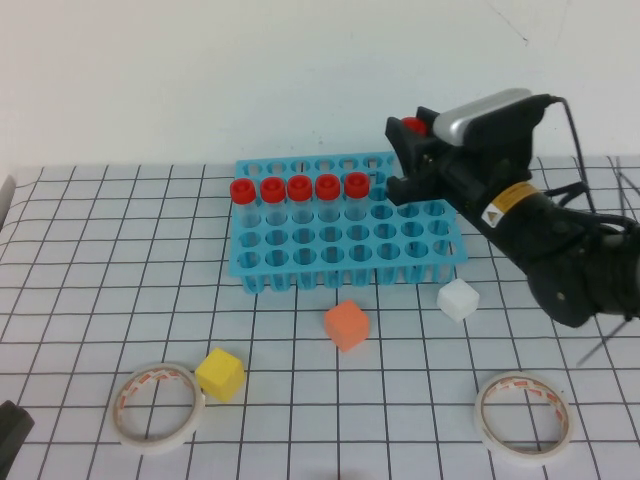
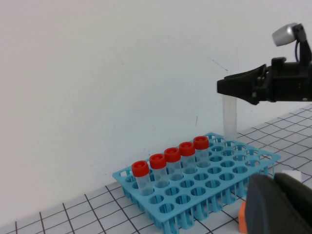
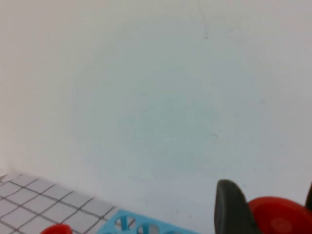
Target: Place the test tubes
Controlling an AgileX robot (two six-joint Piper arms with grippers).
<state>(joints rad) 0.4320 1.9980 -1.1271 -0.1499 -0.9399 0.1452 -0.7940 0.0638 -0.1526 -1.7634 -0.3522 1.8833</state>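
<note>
1. The blue plastic test tube rack (image 1: 345,262) stands on the white grid-lined table (image 1: 90,300), near the far wall.
2. Five clear test tubes with red caps (image 1: 300,188) stand upright in one line along the rear part of the rack, starting at its left end.
3. The right gripper (image 1: 408,137) hangs over the far right corner of the rack. Its pincer is part-way closed on a sixth clear red-capped test tube (image 2: 229,117), held upright by the cap end.
4. It cannot be told whether that tube's lower end has entered a hole.
5. The left gripper (image 2: 275,200) sits low at the near left of the table, well apart from the rack, with its pincer fully closed and nothing in it.
6. An orange cube (image 1: 347,325), a yellow cube (image 1: 220,374) and a white cube (image 1: 458,299) lie in front of the rack.
7. Two white tape rolls (image 1: 156,403) lie flat nearer the robot, one left and one right. The yellow cube touches the left one.
</note>
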